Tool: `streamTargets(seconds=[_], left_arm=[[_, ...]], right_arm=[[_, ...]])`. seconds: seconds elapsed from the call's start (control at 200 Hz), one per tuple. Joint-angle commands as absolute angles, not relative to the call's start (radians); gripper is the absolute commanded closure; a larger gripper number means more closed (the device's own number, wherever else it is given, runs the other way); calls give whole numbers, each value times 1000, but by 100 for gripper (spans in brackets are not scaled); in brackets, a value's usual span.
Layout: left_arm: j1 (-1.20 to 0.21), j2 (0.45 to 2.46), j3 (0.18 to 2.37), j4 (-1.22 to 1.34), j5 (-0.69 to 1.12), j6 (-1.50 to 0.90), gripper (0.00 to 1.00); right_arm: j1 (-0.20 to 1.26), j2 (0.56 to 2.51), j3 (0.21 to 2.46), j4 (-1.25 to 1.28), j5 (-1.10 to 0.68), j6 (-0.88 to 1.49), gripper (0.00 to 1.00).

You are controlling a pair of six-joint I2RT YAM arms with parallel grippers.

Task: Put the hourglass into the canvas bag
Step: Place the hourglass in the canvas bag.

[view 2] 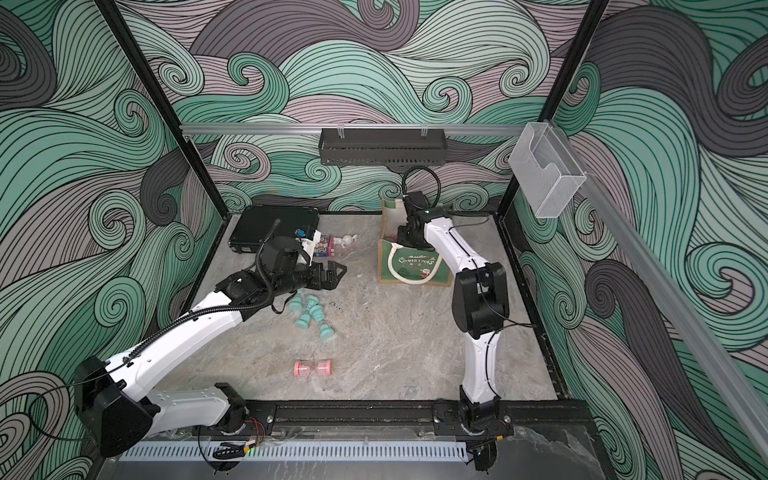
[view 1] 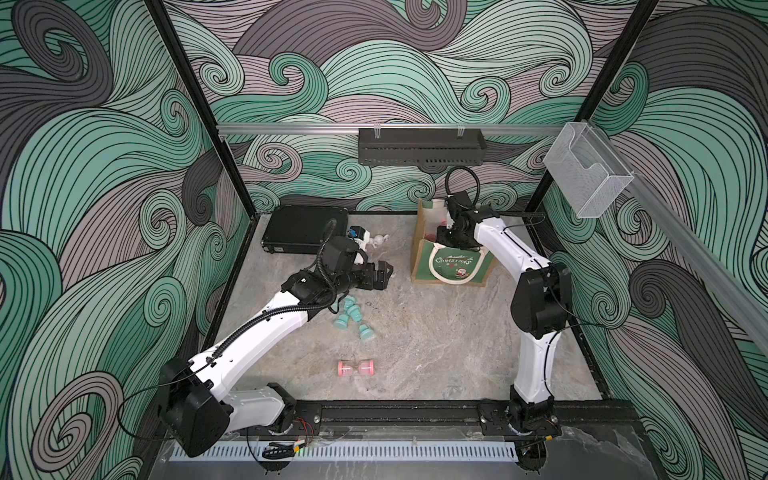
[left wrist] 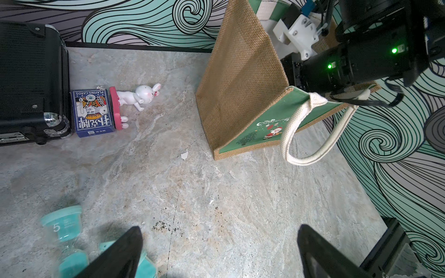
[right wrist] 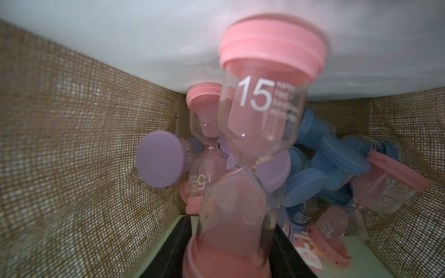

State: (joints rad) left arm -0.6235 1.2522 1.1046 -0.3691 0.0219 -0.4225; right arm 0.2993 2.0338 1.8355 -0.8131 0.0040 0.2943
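canvas bag [right wrist: 72, 144] interior, hourglass [right wrist: 243, 192] between pincer [right wrist: 228, 250] fingers [right wrist: 173, 245]

The right arm [view 2: 451, 249] is reaching down into the canvas bag [view 2: 436, 272] — its end is hidden inside. The left gripper [view 2: 337, 274] is hovering over the table [view 2: 415, 353], jaws parted, near a cluster of teal hourglasses [view 2: 312, 316]. A pink hourglass [view 2: 313, 368] is lying on its side, apart from them.

The canvas bag [view 1: 451, 266] is green-fronted with tan sides — the hourglass [right wrist: 262, 115] pink, the table [view 1: 436, 353] grey-marbled.
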Motion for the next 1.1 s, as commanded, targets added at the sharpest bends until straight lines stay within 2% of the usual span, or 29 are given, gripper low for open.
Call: streamTargets(seconds=[0.0, 0.195, 0.545, 0.916, 1.096], left_arm=[[-617, 1229, 1138, -370, 3, -443, 1], [-617, 1218, 1144, -380, -4, -444, 1], [-617, 1163, 1139, -426, -49, -461, 1], [-614, 985, 1062, -597, -184, -508, 1], [-614, 902, 1002, -654, -222, -551, 1]], right_arm=[[296, 1954, 1838, -791, 31, 287, 46], [296, 1860, 1844, -789, -7, 284, 30], [340, 1670, 1802, -804, -78, 280, 18], [622, 1472, 1567, -758, 13, 257, 12], [769, 1433, 1389, -638, 36, 280, 11]])
